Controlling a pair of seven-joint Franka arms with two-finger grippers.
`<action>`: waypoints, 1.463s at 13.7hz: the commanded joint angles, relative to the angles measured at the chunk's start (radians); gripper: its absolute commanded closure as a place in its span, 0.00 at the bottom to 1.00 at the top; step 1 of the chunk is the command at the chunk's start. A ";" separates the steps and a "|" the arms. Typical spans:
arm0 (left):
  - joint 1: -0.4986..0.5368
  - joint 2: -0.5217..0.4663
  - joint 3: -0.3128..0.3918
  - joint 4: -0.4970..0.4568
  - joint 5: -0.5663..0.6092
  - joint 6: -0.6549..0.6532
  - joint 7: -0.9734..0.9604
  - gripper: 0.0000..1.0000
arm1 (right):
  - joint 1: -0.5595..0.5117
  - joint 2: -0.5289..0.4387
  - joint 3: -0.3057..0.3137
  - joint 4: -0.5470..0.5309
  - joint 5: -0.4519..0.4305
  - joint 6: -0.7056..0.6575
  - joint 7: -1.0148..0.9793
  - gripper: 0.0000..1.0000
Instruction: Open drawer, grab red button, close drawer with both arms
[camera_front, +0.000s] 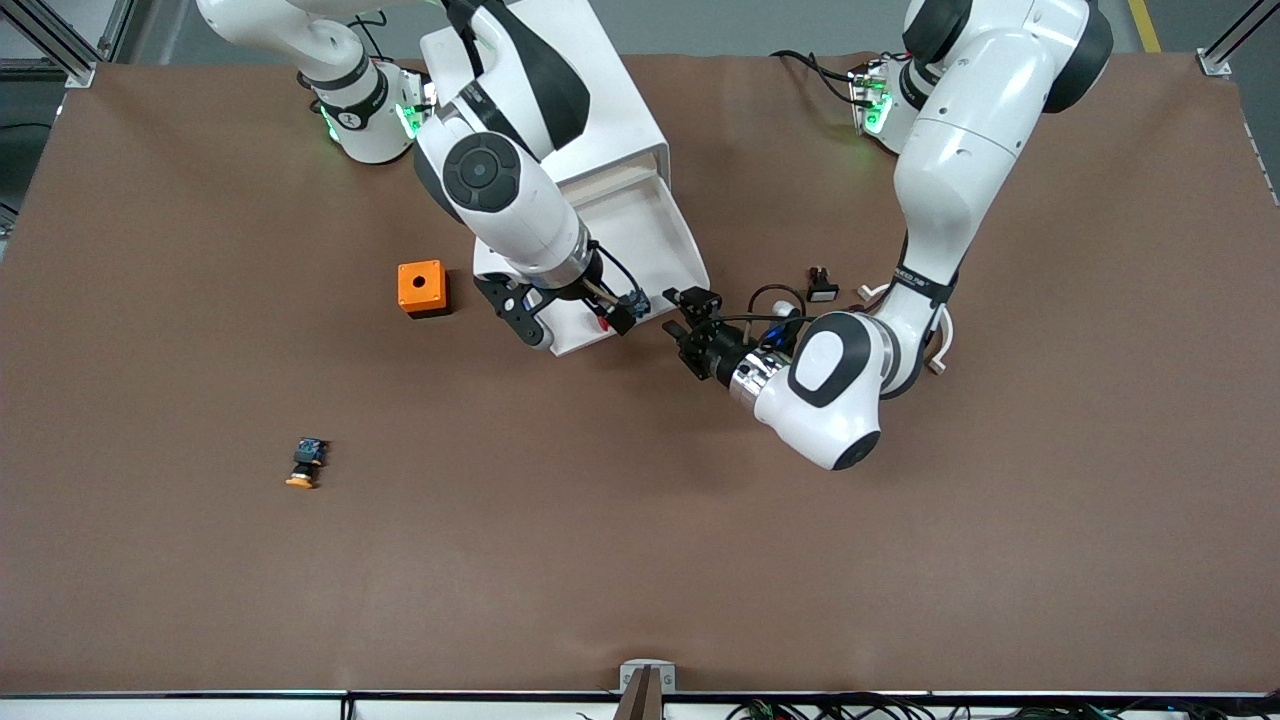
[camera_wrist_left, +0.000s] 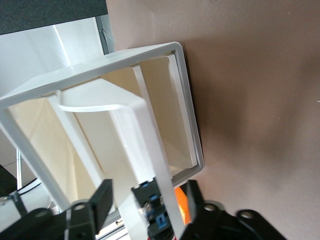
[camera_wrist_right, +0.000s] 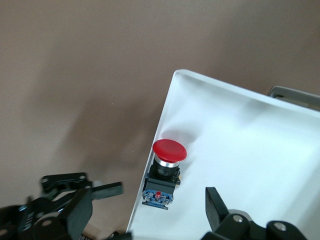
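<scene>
1. A matte brown desk (camera_front: 640, 560) fills the front view, and its lower half is mostly bare.
2. The right gripper (camera_front: 575, 318) hangs over the drawer's front lip at centre frame, its fingers (camera_wrist_right: 220, 207) spread apart and gripping nothing.
3. Between those fingers in the right wrist view sits the button (camera_wrist_right: 164, 172), with a glossy round red cap and a black-and-blue body. It lies inside the drawer (camera_front: 640, 235), against a front corner wall.
4. The drawer is a smooth, shallow white tray pulled out of the white cabinet (camera_front: 590, 90) in the upper centre.
5. The left gripper (camera_front: 690, 322) is just beside the drawer's front corner, with its fingers (camera_wrist_left: 102, 197) apart and holding nothing.
6. Three other items lie on the desk: an orange box (camera_front: 422, 287) at centre left, an orange-capped switch (camera_front: 306, 463) at lower left, and a small black part (camera_front: 821, 285) at centre right.
</scene>
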 joint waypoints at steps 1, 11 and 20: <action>0.070 -0.023 -0.005 0.028 0.004 -0.080 0.009 0.01 | 0.026 -0.002 -0.008 -0.067 -0.015 0.086 0.045 0.00; 0.169 -0.238 -0.014 0.042 0.404 -0.277 0.383 0.01 | 0.066 0.057 -0.008 -0.076 -0.015 0.146 0.094 0.34; 0.139 -0.336 -0.015 0.045 0.532 -0.228 1.027 0.01 | 0.026 0.041 -0.011 -0.020 -0.012 0.034 -0.009 0.96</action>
